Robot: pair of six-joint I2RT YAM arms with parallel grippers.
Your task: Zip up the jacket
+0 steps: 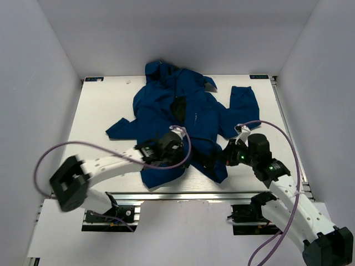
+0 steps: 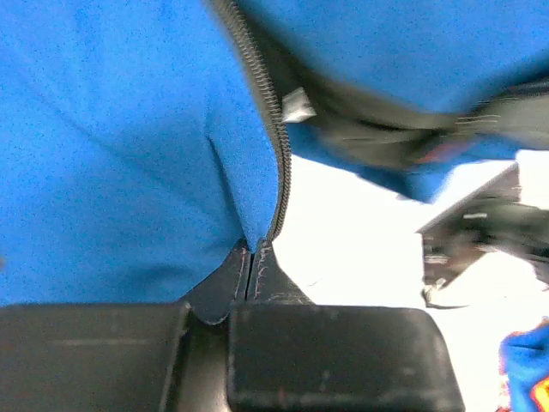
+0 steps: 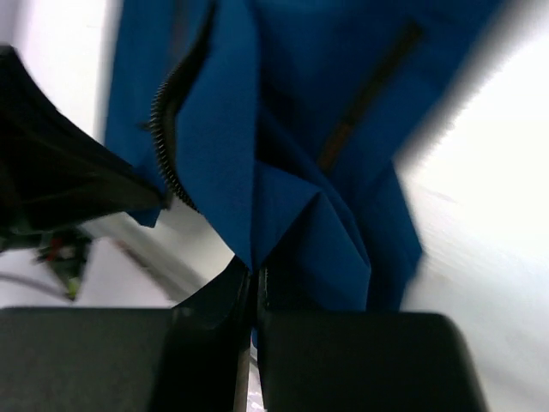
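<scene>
Blue jacket (image 1: pixel 161 105) sprawls mid-table (image 1: pixel 105 105), hood at twelve o'clock. Left gripper (image 2: pixel 249 273) pinches its hem by the zipper teeth (image 2: pixel 276 129). Right gripper (image 3: pixel 256 287) clamps the opposite front fold, toward four o'clock. Purple cables (image 1: pixel 100 146) loop over both wrists.

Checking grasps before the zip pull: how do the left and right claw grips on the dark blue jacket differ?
Left claw pinches the dark blue hooded fabric jacket at the end of its black zipper teeth; right claw pinches a plain fabric fold, teeth off to one side. From above, left claw sits over the jacket's middle, right claw near its hem corner. Both are shut on fabric.
</scene>
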